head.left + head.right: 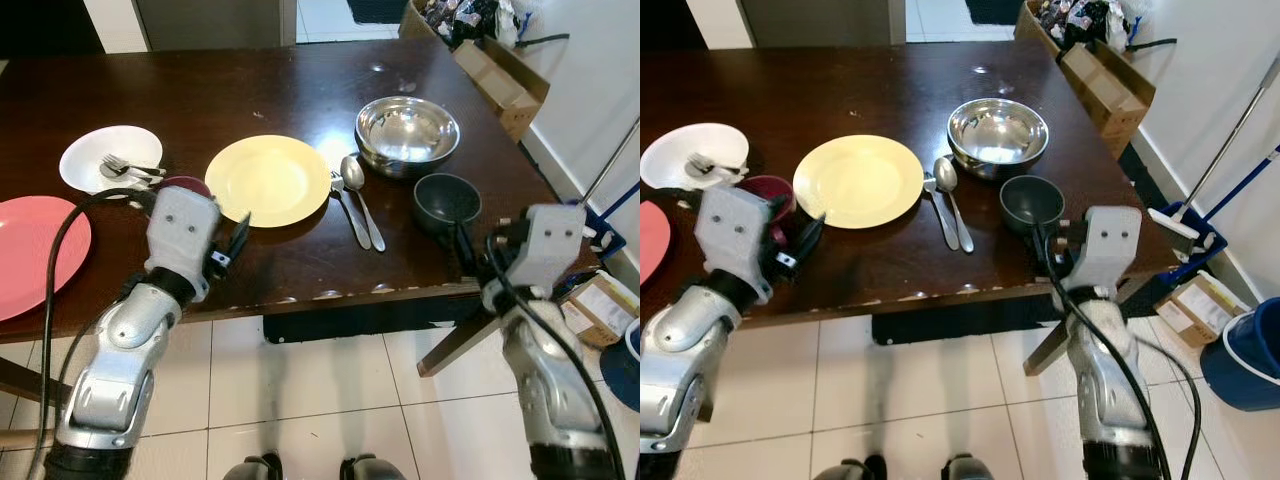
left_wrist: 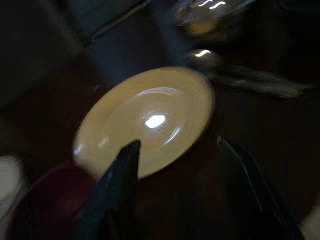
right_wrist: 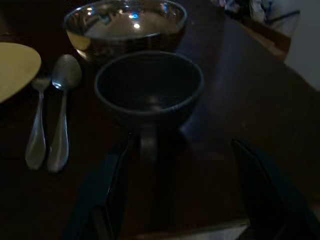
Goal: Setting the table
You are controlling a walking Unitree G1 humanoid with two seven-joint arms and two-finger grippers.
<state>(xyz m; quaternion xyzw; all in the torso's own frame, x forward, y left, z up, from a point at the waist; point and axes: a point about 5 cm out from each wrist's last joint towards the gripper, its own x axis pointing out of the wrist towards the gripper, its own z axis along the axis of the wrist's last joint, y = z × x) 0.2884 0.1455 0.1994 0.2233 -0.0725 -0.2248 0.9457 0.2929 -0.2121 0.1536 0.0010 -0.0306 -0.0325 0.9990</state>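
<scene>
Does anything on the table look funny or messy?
Nothing is spilled or broken. One odd thing: the fork lies on top of the white plate at the robot's left, not beside a plate like the spoon next to the yellow plate. The dishes sit in a loose row, not as proper places yet.

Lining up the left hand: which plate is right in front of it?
The yellow plate, mid-table between the open left hand fingers; the white plate and pink plate sit further left.

Left pincer (image 2: 185,165) fingers spread over dark bench (image 2: 280,125), yellow plate (image 2: 150,120) just ahead, maroon mug (image 2: 45,205) beside one finger.
</scene>
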